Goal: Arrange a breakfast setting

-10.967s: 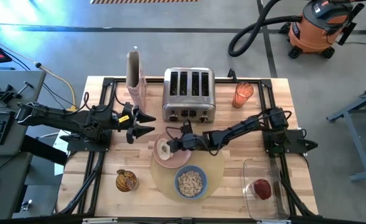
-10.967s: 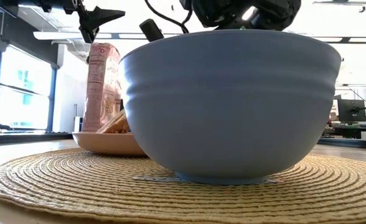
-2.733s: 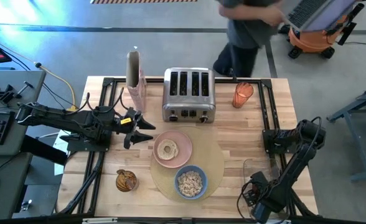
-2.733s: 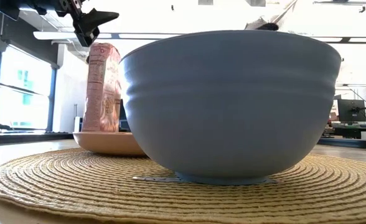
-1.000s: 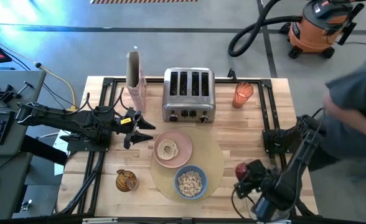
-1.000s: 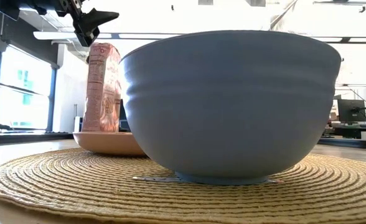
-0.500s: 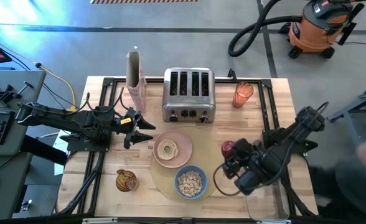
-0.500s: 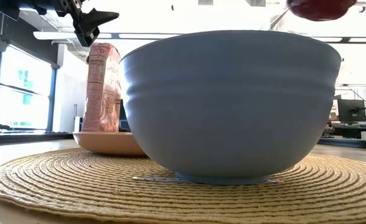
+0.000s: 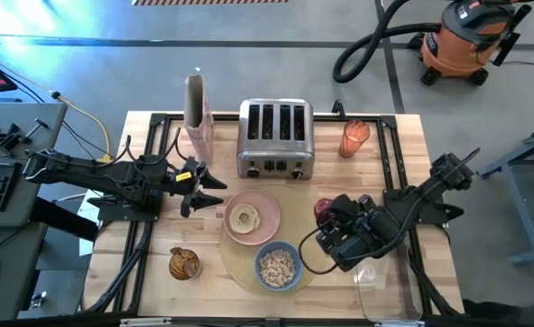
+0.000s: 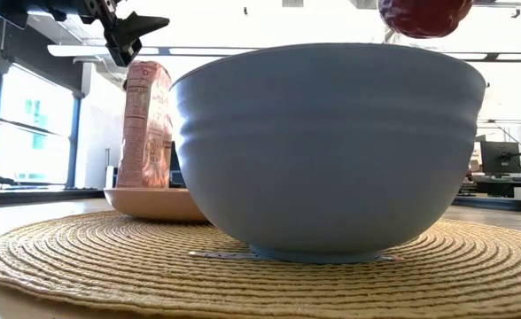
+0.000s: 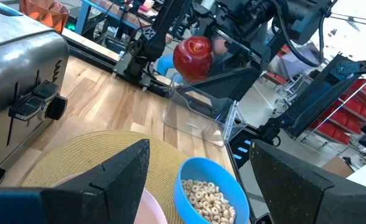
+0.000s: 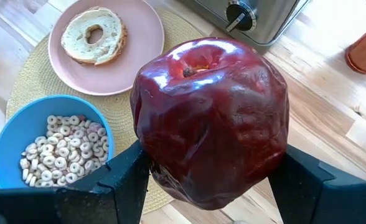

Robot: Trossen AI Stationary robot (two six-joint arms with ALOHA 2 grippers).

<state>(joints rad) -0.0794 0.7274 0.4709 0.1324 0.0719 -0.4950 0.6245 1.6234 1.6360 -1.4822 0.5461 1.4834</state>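
Right gripper [image 12: 211,180]: fingers pinching a dark red glossy apple [image 12: 211,118] from both sides, held clear of the tabletop [image 9: 376,173], at about 3 o'clock of the round tan woven placemat [image 9: 312,238] in the high view.

Apple, target: likely a bare patch of the placemat, at 2 o'clock of the small blue bowl of ring cereal [image 9: 277,265] and 3 o'clock of the round pink plate [image 9: 269,218] bearing a bagel half [image 9: 244,218].

Handling note: lower straight down, keep the apple upright, part the fingers only once it rests; a round fruit may roll. Keep clear of the bowl rim and the four-slot steel toaster [image 9: 276,136].

Left gripper [image 9: 214,183]: fingers spread, holding nothing, waiting at 9 o'clock of the plate.
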